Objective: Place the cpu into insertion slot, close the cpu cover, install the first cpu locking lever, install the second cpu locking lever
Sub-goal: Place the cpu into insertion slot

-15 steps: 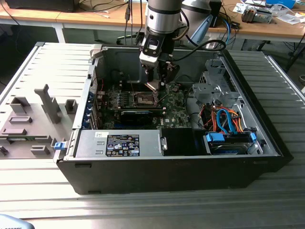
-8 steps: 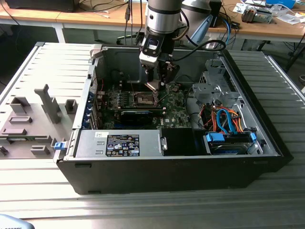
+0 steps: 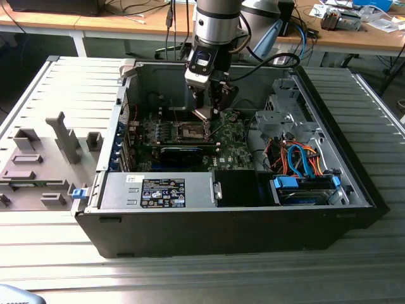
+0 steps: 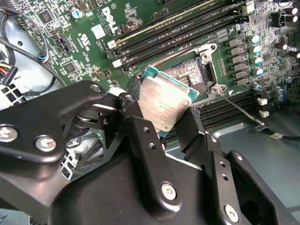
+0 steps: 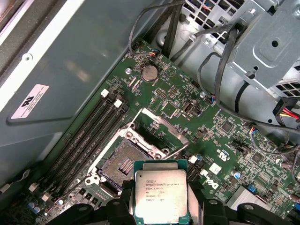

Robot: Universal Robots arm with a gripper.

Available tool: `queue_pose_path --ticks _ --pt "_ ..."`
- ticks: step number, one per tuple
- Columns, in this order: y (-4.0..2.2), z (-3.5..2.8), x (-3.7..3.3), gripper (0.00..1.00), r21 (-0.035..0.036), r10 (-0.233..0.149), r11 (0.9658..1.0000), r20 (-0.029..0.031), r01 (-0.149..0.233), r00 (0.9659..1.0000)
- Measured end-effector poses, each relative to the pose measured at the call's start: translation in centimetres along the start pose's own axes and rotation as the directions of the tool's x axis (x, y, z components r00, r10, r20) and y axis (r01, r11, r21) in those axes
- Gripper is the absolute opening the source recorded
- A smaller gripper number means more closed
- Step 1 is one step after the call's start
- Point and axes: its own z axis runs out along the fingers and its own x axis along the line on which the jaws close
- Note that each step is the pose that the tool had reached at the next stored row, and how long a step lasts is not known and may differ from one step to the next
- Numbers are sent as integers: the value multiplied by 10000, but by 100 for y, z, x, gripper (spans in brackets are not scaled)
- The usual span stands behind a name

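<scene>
Black fingers (image 4: 140, 136) fill the foreground of the second wrist view, closed to the chip's width on two opposite edges of the cpu (image 4: 165, 104). The gripper (image 4: 164, 123) holds it with its metal top toward the camera, over the insertion slot (image 5: 123, 164) and seemingly tilted.

By my reading, no step is finished. The cpu is not seated, and the slot's contact field lies bare in the first wrist view. The cpu cover (image 5: 165, 124) stands flipped up at the slot's right side. One thin locking lever (image 4: 239, 108) juts out free and unlatched, and I cannot pick out the other with certainty.

In the exterior view, the gripper (image 3: 209, 113) hangs just at 1 o'clock of the slot, inside the open computer case (image 3: 221, 228) on the ribbed table (image 3: 190, 278). Room is tight:
- Memory slots (image 3: 152, 133) sit at 12 and 6 o'clock of the slot.
- The graphics card (image 3: 180, 154) lies just beside it at 6 o'clock.
- A drive cage (image 3: 285, 120) with cables stands at 3 o'clock.
- The case's wall rises at 12 o'clock.

Only the way straight up looks open.
</scene>
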Motion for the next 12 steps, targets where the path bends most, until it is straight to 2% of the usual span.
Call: queue_pose_path --ticks 12 --pt "0 0 0 54 4 192 9998 -6 -192 9998"
